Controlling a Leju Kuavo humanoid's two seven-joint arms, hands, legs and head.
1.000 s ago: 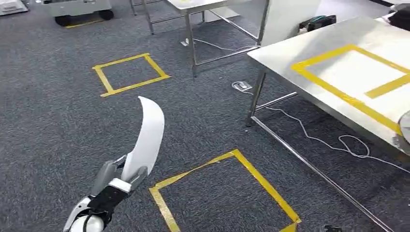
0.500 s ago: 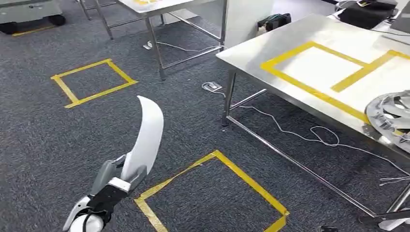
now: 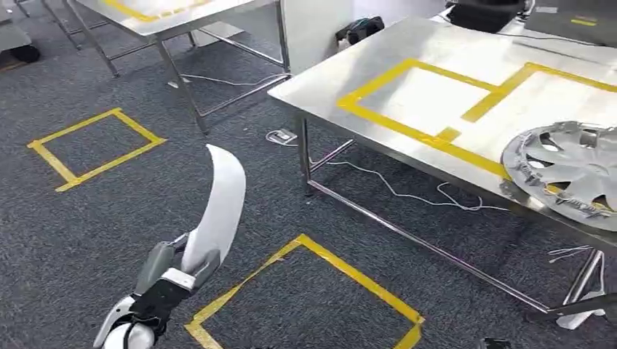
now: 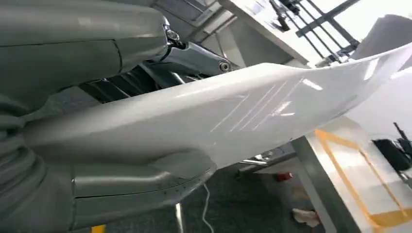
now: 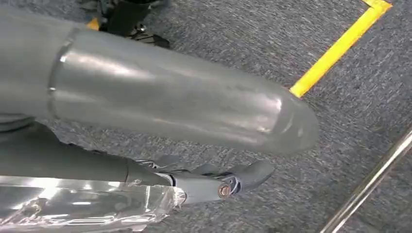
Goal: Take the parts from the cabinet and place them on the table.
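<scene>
Left hand [image 3: 164,273] down at seven o'clock, fingers [image 4: 121,82] wrapped around the base of the curved white part [image 3: 218,207], blade pointing up over the carpet. Steel counter [image 3: 327,76] at two o'clock with yellow tape [image 3: 418,131]; a silver wheel cover [image 3: 567,171] lies at its near edge. Right hand [image 5: 160,109] hangs over carpet, its fingers [image 5: 233,179] touching crinkled clear plastic [image 5: 82,206]; grip unclear.

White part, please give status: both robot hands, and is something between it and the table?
Left robot hand grips white curved part, upright. Right robot hand holds nothing. Steel table ahead on the right, hubcap on it; bare carpet between.
</scene>
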